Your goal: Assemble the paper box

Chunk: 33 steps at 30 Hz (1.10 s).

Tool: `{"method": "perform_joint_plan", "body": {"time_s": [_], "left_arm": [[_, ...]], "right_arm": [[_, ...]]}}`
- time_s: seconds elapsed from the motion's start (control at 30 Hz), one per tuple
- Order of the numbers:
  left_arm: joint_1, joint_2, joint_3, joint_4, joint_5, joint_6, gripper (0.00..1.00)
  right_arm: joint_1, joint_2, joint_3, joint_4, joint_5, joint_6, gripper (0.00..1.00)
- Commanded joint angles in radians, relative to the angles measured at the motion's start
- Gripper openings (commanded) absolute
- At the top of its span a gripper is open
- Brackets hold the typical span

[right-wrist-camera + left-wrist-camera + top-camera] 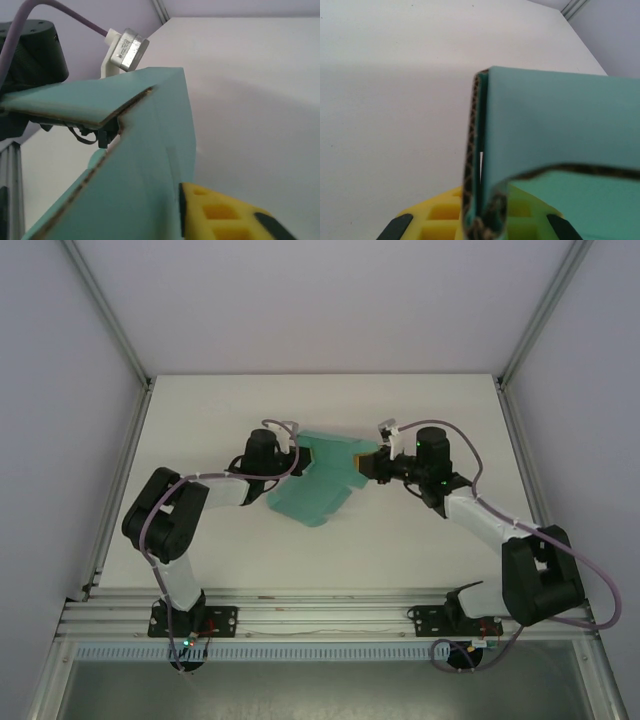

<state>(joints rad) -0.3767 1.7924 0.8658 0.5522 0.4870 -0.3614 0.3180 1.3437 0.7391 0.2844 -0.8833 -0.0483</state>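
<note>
While box [318,485] was mid-frame | left gripper [296,457] clamped on its left edge | right gripper [371,464] at its right edge, jaw state unclear.

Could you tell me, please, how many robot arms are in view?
2: the left arm reaches the paper box from the left, the right arm from the right. None seems hidden.

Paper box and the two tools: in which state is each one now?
paper box: partly folded sheet, not yet a box
left tool: shut on the paper box
right tool: at the paper box's edge, open or shut unclear
</note>
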Motion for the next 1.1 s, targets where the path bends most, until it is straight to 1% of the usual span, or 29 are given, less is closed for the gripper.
{"method": "perform_joint_plan", "body": {"time_s": [0.0,0.07,0.13,0.23,0.3,0.33,0.37,0.43,0.5,0.57,0.6,0.67,0.77,0.9,1.0,1.07], "left_arm": [[0.006,-0.017,0.035,0.002,-0.037,0.006,0.00],[0.007,-0.029,0.027,-0.008,-0.076,0.003,0.00],[0.007,-0.033,0.033,-0.034,-0.102,0.009,0.00],[0.007,-0.033,0.040,-0.064,-0.143,0.012,0.00],[0.007,-0.034,0.041,-0.074,-0.156,0.014,0.00],[0.006,-0.036,0.042,-0.080,-0.161,0.017,0.00],[0.007,-0.038,0.043,-0.085,-0.174,0.016,0.00],[0.006,-0.041,0.042,-0.092,-0.188,0.020,0.00],[0.006,-0.043,0.042,-0.092,-0.193,0.020,0.00],[0.007,-0.041,0.043,-0.092,-0.192,0.017,0.00],[0.007,-0.040,0.047,-0.096,-0.195,0.015,0.00],[0.006,-0.038,0.049,-0.099,-0.196,0.008,0.00],[0.006,-0.037,0.048,-0.097,-0.197,0.003,0.00],[0.006,-0.035,0.050,-0.112,-0.208,0.001,0.00],[0.006,-0.033,0.062,-0.135,-0.219,-0.008,0.00],[0.005,-0.030,0.070,-0.151,-0.226,-0.011,0.00]], "right_arm": [[0.001,-0.051,0.006,-0.063,0.100,-0.001,0.46],[0.000,-0.084,-0.006,-0.078,0.179,-0.019,0.54],[0.002,-0.116,-0.015,-0.081,0.240,-0.018,0.66],[0.000,-0.162,-0.012,-0.105,0.287,-0.012,0.80],[0.001,-0.187,-0.011,-0.096,0.335,0.020,0.87],[0.000,-0.187,-0.009,-0.093,0.369,0.043,0.93],[0.000,-0.222,-0.009,-0.082,0.405,0.065,1.00],[0.001,-0.249,-0.011,-0.050,0.502,0.125,1.00],[0.001,-0.254,0.016,-0.064,0.588,0.168,1.00],[0.000,-0.238,0.056,-0.108,0.610,0.165,1.00],[0.001,-0.223,0.074,-0.127,0.607,0.165,1.00],[0.000,-0.196,0.102,-0.138,0.560,0.157,1.00],[0.002,-0.113,0.135,-0.141,0.501,0.146,1.00],[0.005,-0.018,0.184,-0.161,0.495,0.130,1.00],[0.027,0.047,0.227,-0.208,0.465,0.090,1.00],[0.050,0.072,0.235,-0.218,0.474,0.055,1.00]]}}
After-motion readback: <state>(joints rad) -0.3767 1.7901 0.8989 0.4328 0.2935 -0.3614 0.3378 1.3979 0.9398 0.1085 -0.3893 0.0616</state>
